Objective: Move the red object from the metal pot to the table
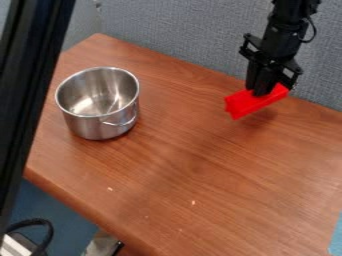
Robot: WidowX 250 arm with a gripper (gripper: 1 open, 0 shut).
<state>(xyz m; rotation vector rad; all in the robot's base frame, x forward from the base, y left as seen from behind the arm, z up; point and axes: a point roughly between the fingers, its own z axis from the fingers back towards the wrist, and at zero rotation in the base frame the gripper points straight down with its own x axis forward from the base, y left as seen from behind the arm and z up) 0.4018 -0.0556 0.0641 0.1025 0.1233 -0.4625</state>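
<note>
Red oblong block (251, 102) in the black gripper (277, 76), fingers closed on its upper part, lower end sticking out. Block is tilted, flat sides visible, well apart from the steel pot, over the far part of the table as seen from the camera; whether its low end touches the wood, can't tell. Black arm (290, 22) comes down from the top edge of view, across the table from the pot. Shiny round steel pot (99, 128) sits upright near the table's left edge, rolled rim, small side handle facing the block's side, inside visible and bare. Brown wooden table (181, 175), reddish grain, under the pot and out past the block, couple of pale specks in front of the pot. Gray textured panel (181, 32) behind the pot and the arm. Dark post (27, 75) to the left of the pot, black cable (34, 225) below the pot in view, off the table.
</note>
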